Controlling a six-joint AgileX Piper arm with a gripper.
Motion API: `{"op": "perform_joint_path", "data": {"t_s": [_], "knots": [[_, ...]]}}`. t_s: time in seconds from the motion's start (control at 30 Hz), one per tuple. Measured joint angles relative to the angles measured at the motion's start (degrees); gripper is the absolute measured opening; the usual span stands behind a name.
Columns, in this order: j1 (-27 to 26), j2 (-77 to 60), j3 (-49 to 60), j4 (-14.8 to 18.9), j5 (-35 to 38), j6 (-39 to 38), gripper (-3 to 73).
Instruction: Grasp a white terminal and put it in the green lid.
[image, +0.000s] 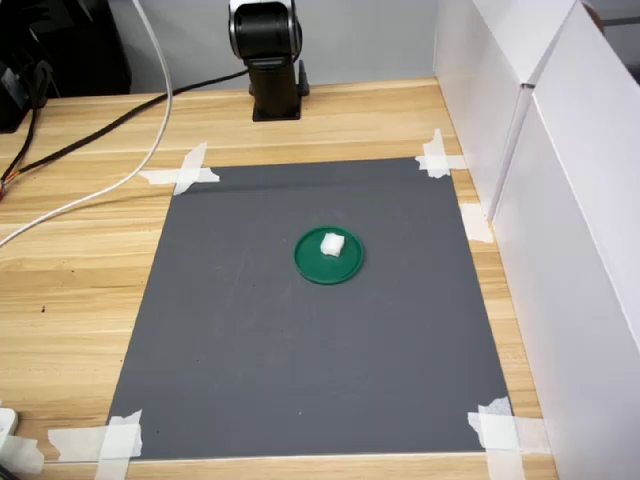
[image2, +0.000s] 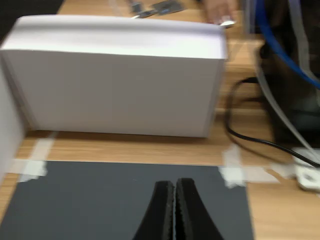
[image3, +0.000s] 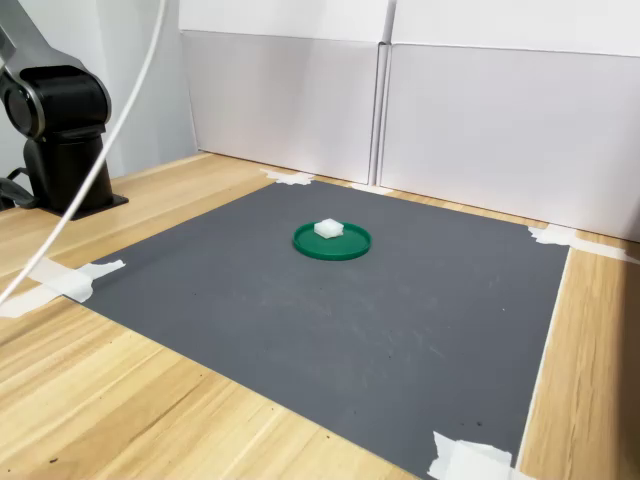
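The white terminal (image: 332, 244) lies inside the green lid (image: 312, 263), toward its far edge, near the middle of the dark grey mat (image: 250, 340). The second exterior view shows the same: the white terminal (image3: 328, 229) rests in the green lid (image3: 345, 248). My gripper (image2: 175, 192) shows only in the wrist view, its two black fingers pressed together with nothing between them, above the mat's edge. Neither lid nor terminal appears in the wrist view. Only the arm's base (image: 270, 60) shows in both exterior views.
White panels (image: 560, 200) wall the first exterior view's right side, and a white box (image2: 115, 80) stands beyond the mat in the wrist view. Tape strips (image: 180, 172) hold the mat's corners. Cables (image: 100, 130) run over the wooden table at the first exterior view's left.
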Motion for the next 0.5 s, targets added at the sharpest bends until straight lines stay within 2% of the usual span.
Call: {"op": "perform_joint_path", "data": {"t_s": [0.23,0.5], "knots": [[-6.58,-11.46,12.52,-1.62,0.29,0.71,-1.6],[-7.32,-24.30,28.34,-1.93,0.44,0.76,-1.6]]}}
